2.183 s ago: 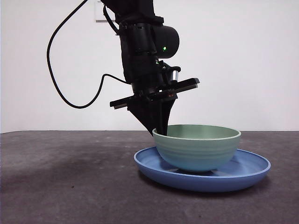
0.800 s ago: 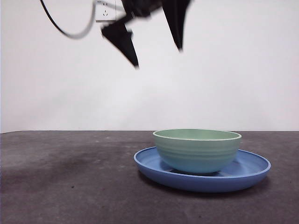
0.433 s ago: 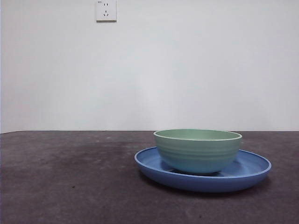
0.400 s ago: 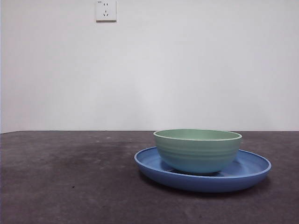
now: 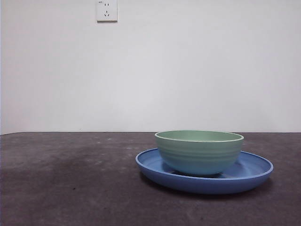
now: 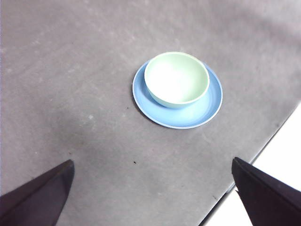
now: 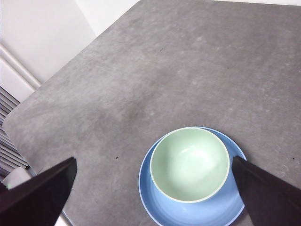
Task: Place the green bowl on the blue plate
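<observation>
bowl is on the plate, arms drawn back

the arm seen over the bowl earlier has left the front view. left gripper point(image 6: 150, 197) and right gripper point(image 7: 155, 197) hang high, jaws wide apart, empty. green bowl point(image 5: 199, 151) sits upright on the blue plate point(image 5: 251, 176), toward one edge of the tabletop point(image 5: 70, 183). placing looks done.

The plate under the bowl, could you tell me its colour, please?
Medium blue, the blue plate; clearest in the right wrist view.

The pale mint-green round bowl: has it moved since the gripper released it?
No. The pale mint-green round bowl sits at the same spot on the wide blue plate.
</observation>
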`<state>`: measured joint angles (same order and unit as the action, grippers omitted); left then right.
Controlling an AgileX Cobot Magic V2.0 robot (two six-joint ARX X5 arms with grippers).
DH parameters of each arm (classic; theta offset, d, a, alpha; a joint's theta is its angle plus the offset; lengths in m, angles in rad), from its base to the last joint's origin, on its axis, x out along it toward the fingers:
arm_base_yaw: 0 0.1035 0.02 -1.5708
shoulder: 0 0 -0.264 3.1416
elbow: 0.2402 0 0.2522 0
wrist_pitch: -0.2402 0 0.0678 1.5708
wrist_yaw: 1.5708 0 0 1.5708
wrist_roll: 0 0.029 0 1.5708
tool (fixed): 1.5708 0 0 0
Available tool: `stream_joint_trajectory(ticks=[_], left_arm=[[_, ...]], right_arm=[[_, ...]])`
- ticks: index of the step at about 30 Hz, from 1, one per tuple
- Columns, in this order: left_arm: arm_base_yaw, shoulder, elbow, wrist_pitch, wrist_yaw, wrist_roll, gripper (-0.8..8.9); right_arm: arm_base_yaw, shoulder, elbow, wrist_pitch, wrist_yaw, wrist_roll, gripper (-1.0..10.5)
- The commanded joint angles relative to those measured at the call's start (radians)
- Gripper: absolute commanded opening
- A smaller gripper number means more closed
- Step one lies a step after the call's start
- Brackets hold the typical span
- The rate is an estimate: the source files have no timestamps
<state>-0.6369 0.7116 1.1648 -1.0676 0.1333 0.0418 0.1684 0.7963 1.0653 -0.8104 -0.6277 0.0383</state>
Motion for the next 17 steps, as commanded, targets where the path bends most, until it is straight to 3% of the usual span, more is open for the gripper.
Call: stream_joint_trajectory(ticks=[1, 5, 10, 13, 17], left_arm=[[-0.004, -0.06, -0.045, -0.002, 0.002, -0.034, 5.94], [-0.004, -0.098, -0.072, -0.037, 0.002, -0.034, 5.94], [-0.004, -0.105, -0.072, -0.035, 0.002, -0.034, 5.94], [-0.004, -0.105, -0.072, -0.033, 0.002, -0.034, 5.94], [-0.004, -0.105, -0.072, -0.032, 0.002, -0.031, 5.94]], right_arm=[[0.002, 0.006, 0.016, 0.009, -0.001, 0.006, 5.8], [0.002, 0.006, 0.016, 0.008, -0.001, 0.008, 5.8], [0.002, 0.016, 0.016, -0.003, 0.011, 0.084, 5.8], [0.002, 0.059, 0.016, -0.055, 0.067, 0.128, 5.8], [0.002, 0.168, 0.016, -0.114, 0.137, 0.13, 5.8]])
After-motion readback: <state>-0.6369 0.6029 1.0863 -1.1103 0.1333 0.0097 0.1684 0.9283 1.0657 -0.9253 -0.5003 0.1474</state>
